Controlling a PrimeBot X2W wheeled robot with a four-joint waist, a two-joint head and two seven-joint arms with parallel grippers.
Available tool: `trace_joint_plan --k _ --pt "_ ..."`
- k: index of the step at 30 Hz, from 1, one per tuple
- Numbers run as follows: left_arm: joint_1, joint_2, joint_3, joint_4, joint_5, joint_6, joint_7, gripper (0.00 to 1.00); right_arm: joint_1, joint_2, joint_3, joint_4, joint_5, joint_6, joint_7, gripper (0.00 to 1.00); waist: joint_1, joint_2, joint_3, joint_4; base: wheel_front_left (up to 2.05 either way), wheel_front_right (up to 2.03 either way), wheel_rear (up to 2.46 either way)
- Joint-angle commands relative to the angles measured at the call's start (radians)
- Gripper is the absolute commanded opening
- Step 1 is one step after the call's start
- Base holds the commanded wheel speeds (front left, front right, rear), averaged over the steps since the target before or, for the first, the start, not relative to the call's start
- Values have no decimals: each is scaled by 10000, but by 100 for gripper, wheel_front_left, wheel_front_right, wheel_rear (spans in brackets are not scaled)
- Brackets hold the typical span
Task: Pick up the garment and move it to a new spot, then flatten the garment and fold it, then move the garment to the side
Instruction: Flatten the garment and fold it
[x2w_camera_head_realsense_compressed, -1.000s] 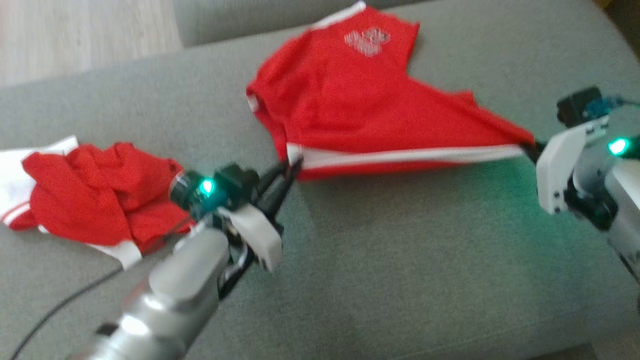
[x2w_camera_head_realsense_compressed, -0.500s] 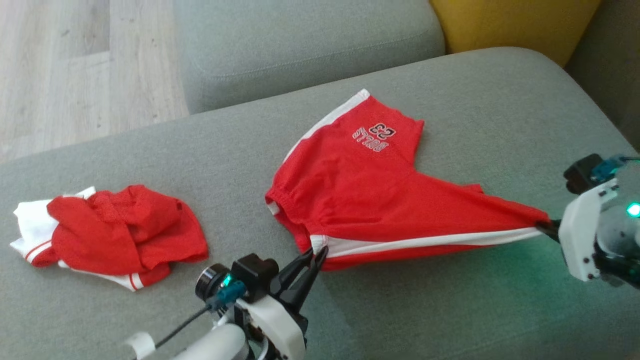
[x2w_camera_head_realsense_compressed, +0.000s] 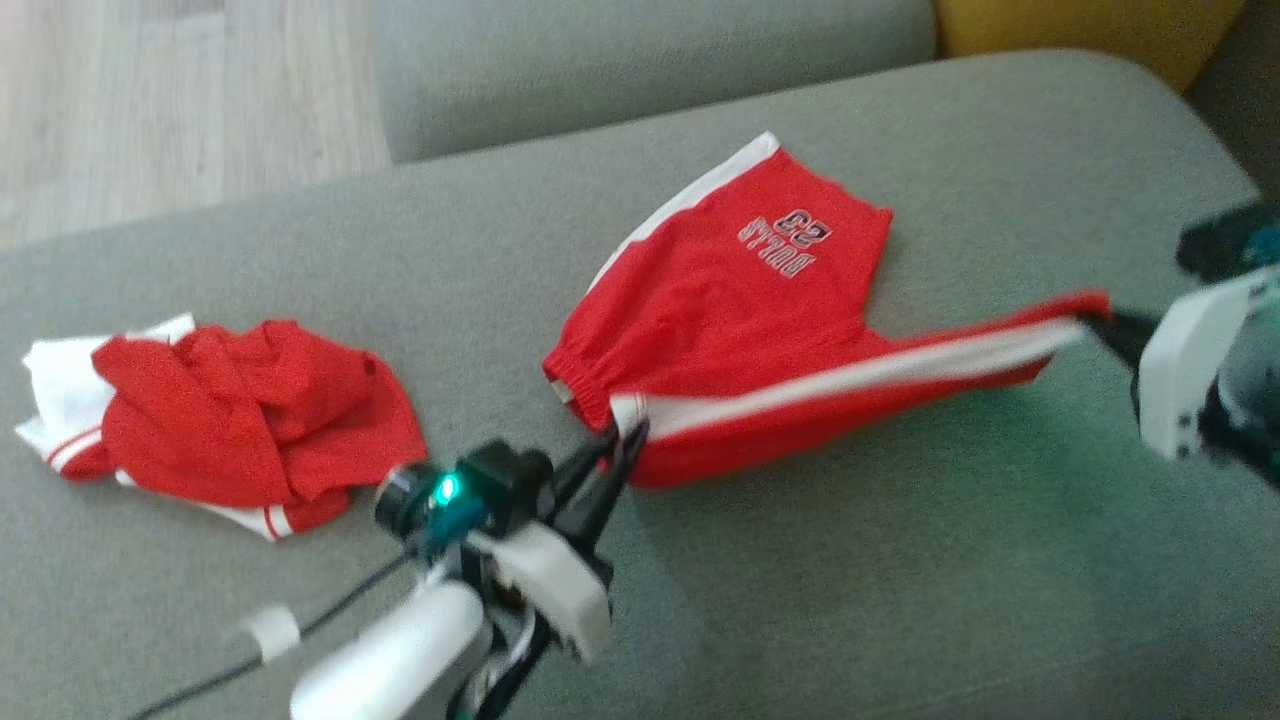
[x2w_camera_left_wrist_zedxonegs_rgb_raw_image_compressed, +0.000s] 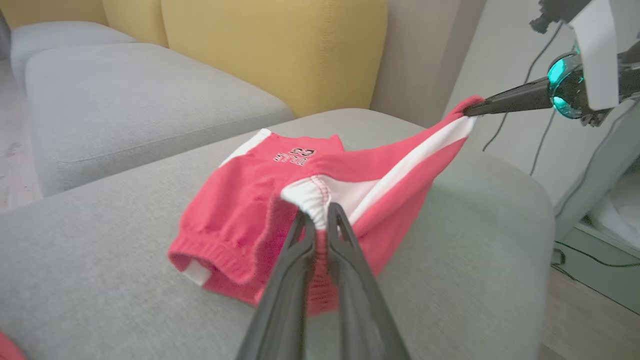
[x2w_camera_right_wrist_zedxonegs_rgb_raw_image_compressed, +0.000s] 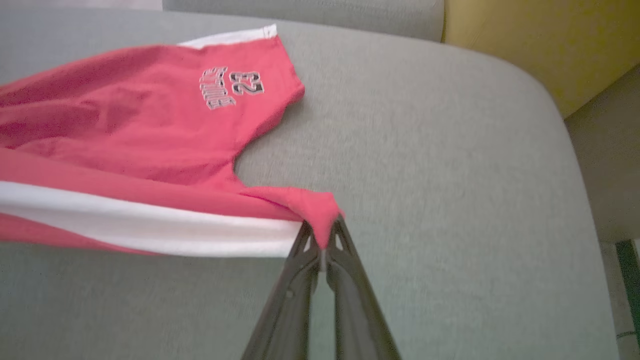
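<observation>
The garment (x2w_camera_head_realsense_compressed: 740, 330) is a pair of red shorts with white side stripes and "BULLS 23" lettering, spread on the grey sofa seat (x2w_camera_head_realsense_compressed: 850, 580). My left gripper (x2w_camera_head_realsense_compressed: 628, 432) is shut on the white waistband corner (x2w_camera_left_wrist_zedxonegs_rgb_raw_image_compressed: 312, 200) at the shorts' near left. My right gripper (x2w_camera_head_realsense_compressed: 1095, 322) is shut on the far end of the striped side (x2w_camera_right_wrist_zedxonegs_rgb_raw_image_compressed: 320, 220), lifting it off the cushion. The near striped edge hangs taut between both grippers, while the lettered leg (x2w_camera_right_wrist_zedxonegs_rgb_raw_image_compressed: 230, 87) still lies on the seat.
A second crumpled red and white garment (x2w_camera_head_realsense_compressed: 230, 425) lies on the seat at the left. A yellow back cushion (x2w_camera_left_wrist_zedxonegs_rgb_raw_image_compressed: 270, 50) stands behind, and another grey seat cushion (x2w_camera_head_realsense_compressed: 640, 60) adjoins. Wooden floor (x2w_camera_head_realsense_compressed: 180, 90) shows at the upper left.
The head camera has shifted. My right gripper has raised its end of the shorts, so the striped edge now slopes upward to the right. The left gripper keeps its hold.
</observation>
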Motion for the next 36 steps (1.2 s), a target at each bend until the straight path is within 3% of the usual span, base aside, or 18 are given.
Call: trace_joint_plan --k 1,13,30,31,32,33,34,36 --pt "-772 125 551 -203 114 64 6 0 -468 -158 -262 -54 -152 -9 -208 0 -1 0 406 247 0 0 0" --pt "-2838 -561 745 643 480 82 391 0 -2847 847 -1071 1709 -1272 -9 -1580 0 -1 0 2526 1447 0 0 0" --pt "-4440 -1760 611 2240 801 -63 -56 0 -4947 1600 -48 4101 -1838 -9 -3060 0 -1 0 3946 2329 0 0 0" --pt "-4476 -1799 604 2304 807 -62 -89 0 -5028 1601 12 4243 -1853 -9 -3109 20 -1 0 3985 2345 0 0 0" --pt "-4499 -1844 647 2367 795 -2 -154 0 -5104 1619 61 4369 -1859 -9 -3181 100 -1 0 4018 2355 0 0 0" --pt "-4524 -1885 698 2424 798 82 -244 42 -5177 1650 84 4526 -1842 -9 -3213 100 -1 0 4045 2359 0 0 0" --pt "-4557 -1911 710 2483 820 132 -302 100 -5279 1670 100 4674 -1877 -9 -3330 100 -1 0 4066 2356 0 0 0" --pt "-4581 -1931 727 2542 828 172 -350 100 -5384 1704 59 4858 -1897 -9 -3478 100 -1 0 4073 2345 0 0 0"
